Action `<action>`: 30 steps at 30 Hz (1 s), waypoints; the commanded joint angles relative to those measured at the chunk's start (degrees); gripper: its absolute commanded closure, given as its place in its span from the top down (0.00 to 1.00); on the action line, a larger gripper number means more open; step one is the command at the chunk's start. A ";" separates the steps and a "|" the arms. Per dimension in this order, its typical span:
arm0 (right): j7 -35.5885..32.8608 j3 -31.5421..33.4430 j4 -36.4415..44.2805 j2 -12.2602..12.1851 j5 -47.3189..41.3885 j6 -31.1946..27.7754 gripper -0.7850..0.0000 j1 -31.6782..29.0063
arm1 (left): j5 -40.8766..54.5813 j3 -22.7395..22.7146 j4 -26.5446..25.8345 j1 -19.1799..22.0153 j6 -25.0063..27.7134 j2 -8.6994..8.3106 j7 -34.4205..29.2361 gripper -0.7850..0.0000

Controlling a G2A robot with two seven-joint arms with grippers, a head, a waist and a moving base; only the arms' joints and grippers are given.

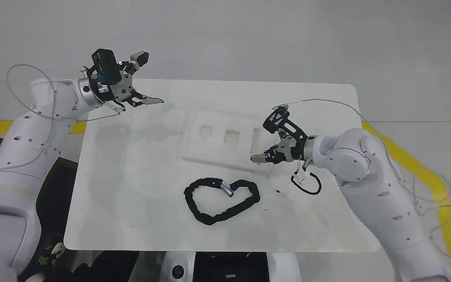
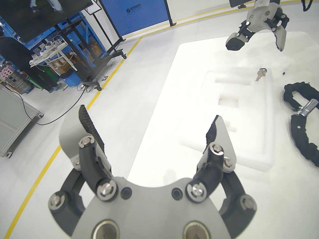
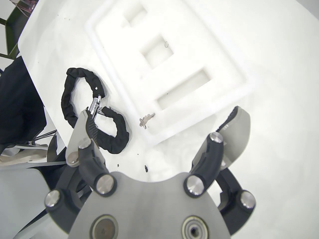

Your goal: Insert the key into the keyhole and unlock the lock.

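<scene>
Key flat on foam tray corner nearest right arm, bow at the rim, blade pointing inward. Well below right gripper, spread wide, empty. Left gripper likewise wide, well apart over table far corner. Chain lock near front edge.

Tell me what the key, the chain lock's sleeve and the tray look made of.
Key: likely metal, dull silver sheen. Chain lock sleeve: seemingly black fabric, matte and wrinkled. Tray: probably white foam, matte, soft-edged cut-out pockets.
</scene>
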State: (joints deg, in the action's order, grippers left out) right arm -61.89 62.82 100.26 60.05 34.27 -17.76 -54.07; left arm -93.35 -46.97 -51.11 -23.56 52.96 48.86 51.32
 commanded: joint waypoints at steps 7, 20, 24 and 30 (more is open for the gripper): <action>-0.21 -1.06 -0.51 0.16 -0.22 0.16 1.00 0.43 | 0.00 0.00 0.00 0.00 0.00 0.00 0.00 1.00; 0.53 -1.35 -0.19 0.22 -0.94 0.28 1.00 -0.20 | 0.00 0.00 0.00 0.00 0.00 0.00 0.00 1.00; -1.10 -2.03 1.93 0.27 -0.31 5.55 1.00 -1.06 | 0.00 0.00 0.00 0.00 0.00 0.00 0.00 1.00; -5.63 -2.63 5.98 0.36 -0.14 14.77 1.00 -1.44 | 0.00 0.00 0.00 0.00 0.00 0.00 0.00 1.00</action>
State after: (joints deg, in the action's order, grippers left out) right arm -66.91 60.41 105.52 60.37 34.13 -4.19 -55.56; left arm -93.35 -46.97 -51.11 -23.56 52.96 48.86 51.32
